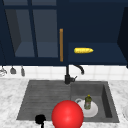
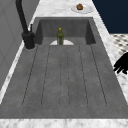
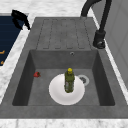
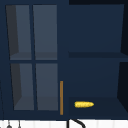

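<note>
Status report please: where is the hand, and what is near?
Left hand at sink front edge, holding nothing. Bottle upright on plate in basin. Red ball beside hand.

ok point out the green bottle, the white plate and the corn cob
green bottle point(image 3: 69, 82), right side view, on the middle of its body
white plate point(image 3: 56, 93), right side view, on the bare left part of its surface
corn cob point(image 1: 83, 50), front view, on the middle of the cob

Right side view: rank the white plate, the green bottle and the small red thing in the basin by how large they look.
1. White plate, largest.
2. Green bottle, standing on the plate.
3. Small red thing, smallest, on the basin floor to the plate's left.
</note>
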You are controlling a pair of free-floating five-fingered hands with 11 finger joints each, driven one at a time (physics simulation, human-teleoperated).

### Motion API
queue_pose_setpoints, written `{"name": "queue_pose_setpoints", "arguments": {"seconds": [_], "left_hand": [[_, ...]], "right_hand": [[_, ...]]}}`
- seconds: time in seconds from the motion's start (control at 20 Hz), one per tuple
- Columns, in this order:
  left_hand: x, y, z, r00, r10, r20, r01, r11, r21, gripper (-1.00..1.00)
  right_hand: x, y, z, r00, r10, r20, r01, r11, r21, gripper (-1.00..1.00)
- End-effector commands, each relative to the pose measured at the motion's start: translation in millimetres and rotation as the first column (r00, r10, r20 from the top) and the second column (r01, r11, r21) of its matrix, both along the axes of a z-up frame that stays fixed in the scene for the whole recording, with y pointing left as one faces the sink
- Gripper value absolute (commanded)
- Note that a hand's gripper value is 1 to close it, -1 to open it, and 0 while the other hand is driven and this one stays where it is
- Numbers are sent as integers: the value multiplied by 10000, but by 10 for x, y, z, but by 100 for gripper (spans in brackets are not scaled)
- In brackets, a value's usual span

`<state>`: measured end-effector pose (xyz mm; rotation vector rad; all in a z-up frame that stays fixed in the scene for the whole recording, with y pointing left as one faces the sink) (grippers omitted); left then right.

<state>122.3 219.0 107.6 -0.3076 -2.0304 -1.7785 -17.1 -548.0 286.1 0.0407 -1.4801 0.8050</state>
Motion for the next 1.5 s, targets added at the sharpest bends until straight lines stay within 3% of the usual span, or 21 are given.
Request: {"name": "queue_pose_setpoints", "arguments": {"seconds": [0.0,0.4,0.9,1.1,1.45], "left_hand": [[0,0,0,10000,0,0,0,10000,0,0],[0,0,0,10000,0,0,0,10000,0,0],[0,0,0,10000,0,0,0,10000,0,0],[0,0,0,10000,0,0,0,10000,0,0],[0,0,0,10000,0,0,0,10000,0,0]], "right_hand": [[215,139,-86,9960,-359,813,431,9951,-890,-100],[674,423,-212,9804,-741,1827,965,9884,-1174,-100],[995,854,-322,9552,-943,2804,1558,9661,-2058,-100],[1009,1032,-393,9356,-970,3396,1774,9605,-2143,-100],[1017,1323,-550,8944,-493,4445,1530,9676,-2007,-100]]}}
